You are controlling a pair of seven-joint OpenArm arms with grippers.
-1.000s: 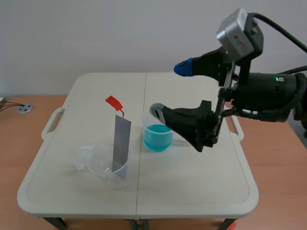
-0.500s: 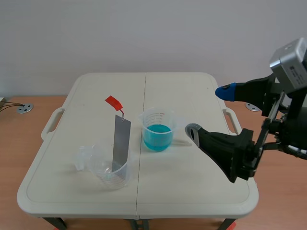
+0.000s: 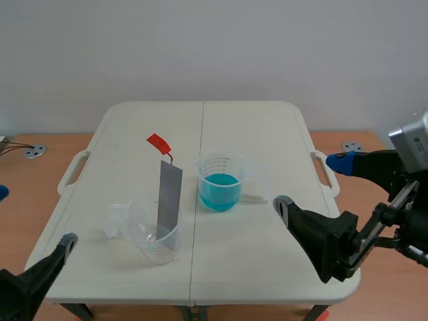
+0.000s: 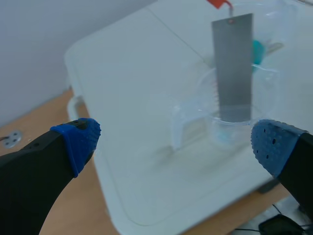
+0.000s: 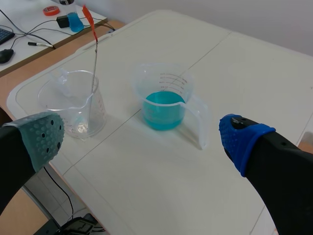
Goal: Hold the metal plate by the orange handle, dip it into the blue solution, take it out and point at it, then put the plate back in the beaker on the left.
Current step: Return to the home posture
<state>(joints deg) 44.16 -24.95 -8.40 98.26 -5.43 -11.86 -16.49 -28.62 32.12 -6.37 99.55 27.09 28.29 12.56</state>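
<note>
Plate (image 3: 170,198) stands slightly tilted in the clear beaker (image 3: 155,235) near the tabletop's (image 3: 267,267) front-left corner, orange handle (image 3: 158,142) up. Our left gripper (image 4: 175,144) and right gripper (image 5: 141,138): fingers spread.

White folding surface (image 3: 241,257) with centre seam and side handles stands on brown wood desk top; plain pale wall (image 3: 200,47) behind, evenly lit

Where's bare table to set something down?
Far half of the table, behind both beakers, is bare. So is the near right, in front of the beaker of blue liquid. Crowded: left of centre, where the clear beaker with the metal plate inside it stands.
</note>
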